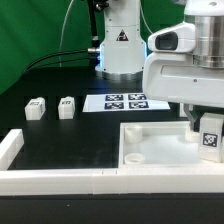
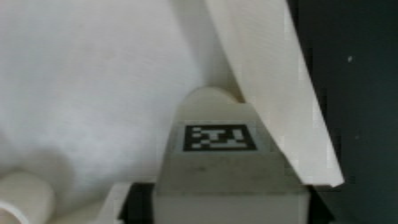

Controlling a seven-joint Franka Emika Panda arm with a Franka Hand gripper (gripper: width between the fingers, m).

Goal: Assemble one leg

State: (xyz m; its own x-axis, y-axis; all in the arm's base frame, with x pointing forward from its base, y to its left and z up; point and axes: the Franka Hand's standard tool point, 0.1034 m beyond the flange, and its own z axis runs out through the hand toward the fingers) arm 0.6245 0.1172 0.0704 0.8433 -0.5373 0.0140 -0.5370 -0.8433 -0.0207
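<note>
My gripper [image 1: 204,126] is shut on a white leg [image 1: 210,139] with a square black-and-white tag, at the exterior view's right. It holds the leg over the right part of the large white tray [image 1: 140,132]. In the wrist view the leg [image 2: 221,140] sits between my dark fingers [image 2: 141,202], my gripper [image 2: 228,203] shut on its sides, its rounded end pointing at the tray's floor [image 2: 89,90] beside the raised rim [image 2: 267,80]. Whether the leg touches the tray cannot be told. Two more legs [image 1: 37,106] [image 1: 67,106] lie on the black table at the left.
The marker board [image 1: 125,101] lies behind the tray. A white L-shaped fence [image 1: 40,178] runs along the table's front and left. The arm's white base [image 1: 120,45] stands at the back. A round boss [image 2: 18,198] shows in the tray near the leg.
</note>
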